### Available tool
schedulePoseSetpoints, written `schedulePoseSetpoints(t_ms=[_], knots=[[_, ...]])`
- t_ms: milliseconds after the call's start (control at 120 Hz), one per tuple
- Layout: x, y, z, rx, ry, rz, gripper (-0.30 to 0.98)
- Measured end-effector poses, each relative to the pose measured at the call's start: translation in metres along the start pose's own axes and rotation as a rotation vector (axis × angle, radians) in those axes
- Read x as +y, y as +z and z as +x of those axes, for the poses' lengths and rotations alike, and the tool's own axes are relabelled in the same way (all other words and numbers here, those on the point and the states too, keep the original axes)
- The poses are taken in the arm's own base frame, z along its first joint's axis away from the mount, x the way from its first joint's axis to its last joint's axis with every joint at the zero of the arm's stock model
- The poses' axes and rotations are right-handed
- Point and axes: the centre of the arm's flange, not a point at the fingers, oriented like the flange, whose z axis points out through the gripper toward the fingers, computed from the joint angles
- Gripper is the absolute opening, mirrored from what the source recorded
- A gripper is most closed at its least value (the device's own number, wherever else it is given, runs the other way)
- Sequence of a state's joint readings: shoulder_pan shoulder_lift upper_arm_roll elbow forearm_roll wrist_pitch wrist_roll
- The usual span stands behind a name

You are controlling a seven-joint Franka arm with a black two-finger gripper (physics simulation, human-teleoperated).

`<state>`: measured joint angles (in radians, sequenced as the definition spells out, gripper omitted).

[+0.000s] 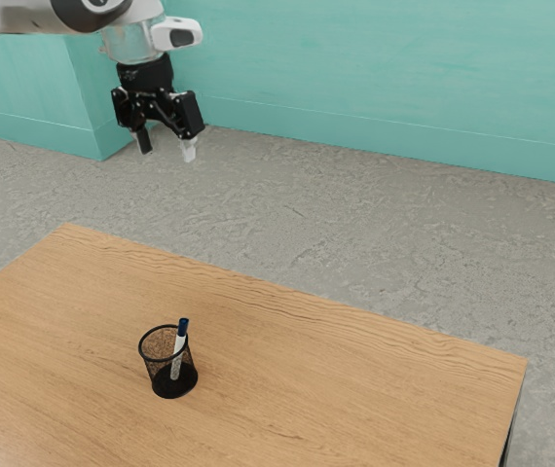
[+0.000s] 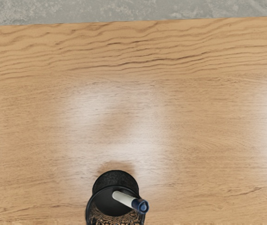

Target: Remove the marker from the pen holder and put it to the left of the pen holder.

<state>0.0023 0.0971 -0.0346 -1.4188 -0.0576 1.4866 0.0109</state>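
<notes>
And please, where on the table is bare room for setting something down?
Bare table lies between the pen holder and the edge facing the teal wall, and from the holder toward the exterior view's right. Crowded: the holder itself, with the marker inside.

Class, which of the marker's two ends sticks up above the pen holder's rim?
The blue end; the white end is down inside the black mesh holder.

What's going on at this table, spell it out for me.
Nothing is being handled at this moment. The robot's gripper hangs open and empty, well above the table. The marker leans inside the black mesh pen holder, its blue end sticking out over the rim. It has yet to be taken out and set down beside the holder.
</notes>
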Motion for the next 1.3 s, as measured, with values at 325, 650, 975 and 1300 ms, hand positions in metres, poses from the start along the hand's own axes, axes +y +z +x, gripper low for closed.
schedulePoseSetpoints(t_ms=[325, 650, 975, 1300], knots=[[-0.018, 0.184, 0.063, -0.336, -0.008, 0.075, 0.69], [-0.012, 0.282, 0.064, -0.516, -0.025, 0.092, 0.67], [-0.007, 0.313, 0.045, -0.625, -0.049, 0.117, 0.46], [0.023, 0.314, 0.033, -0.697, -0.045, 0.122, 0.41]])
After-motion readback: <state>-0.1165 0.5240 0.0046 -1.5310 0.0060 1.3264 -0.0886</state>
